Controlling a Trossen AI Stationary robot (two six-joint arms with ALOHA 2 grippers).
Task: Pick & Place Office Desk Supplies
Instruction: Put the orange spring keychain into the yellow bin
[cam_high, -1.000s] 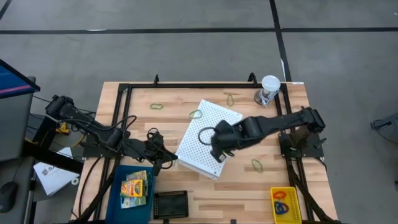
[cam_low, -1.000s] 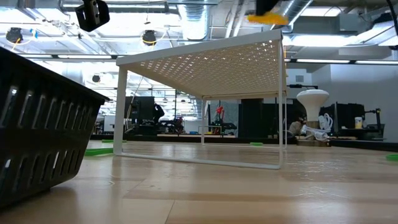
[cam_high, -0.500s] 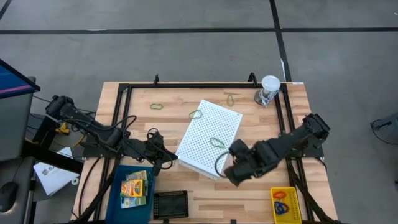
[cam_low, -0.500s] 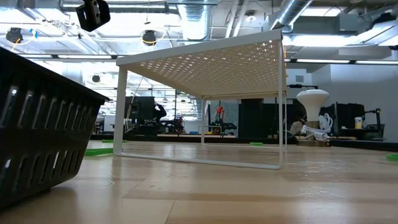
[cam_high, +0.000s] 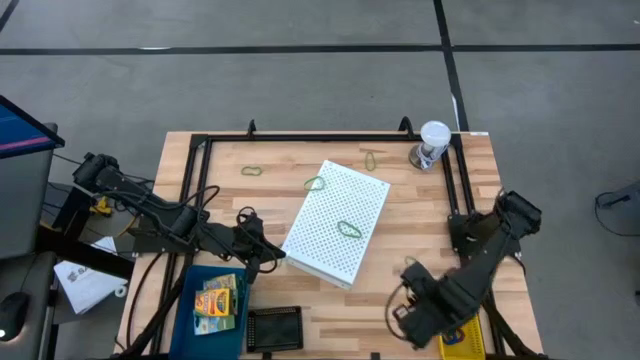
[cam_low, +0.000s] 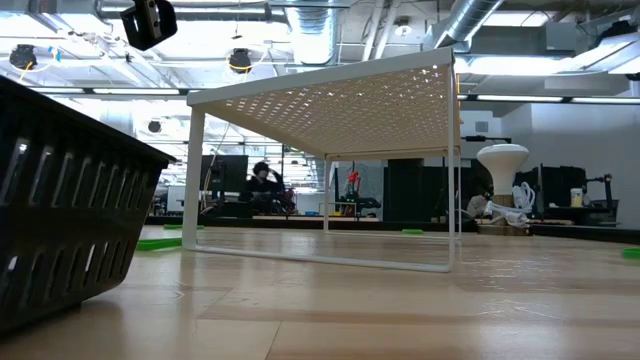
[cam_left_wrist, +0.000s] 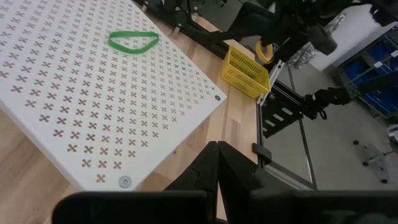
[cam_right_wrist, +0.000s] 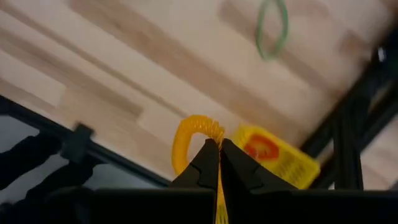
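The right gripper (cam_high: 418, 315) is positioned over the table's near right edge, beside the yellow basket (cam_high: 462, 338); its fingers are closed on an orange rubber band (cam_right_wrist: 194, 142). The left gripper (cam_high: 272, 255) is closed and empty, just beside the white perforated box (cam_high: 338, 225). Two green rubber bands lie on top of that box; others (cam_high: 253, 171) lie on the wooden table (cam_high: 400, 200). Crayon boxes (cam_high: 219, 301) sit in the blue bin (cam_high: 190, 275).

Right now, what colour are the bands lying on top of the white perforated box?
Green. One band shows best in the left wrist view, lying flat on the box.
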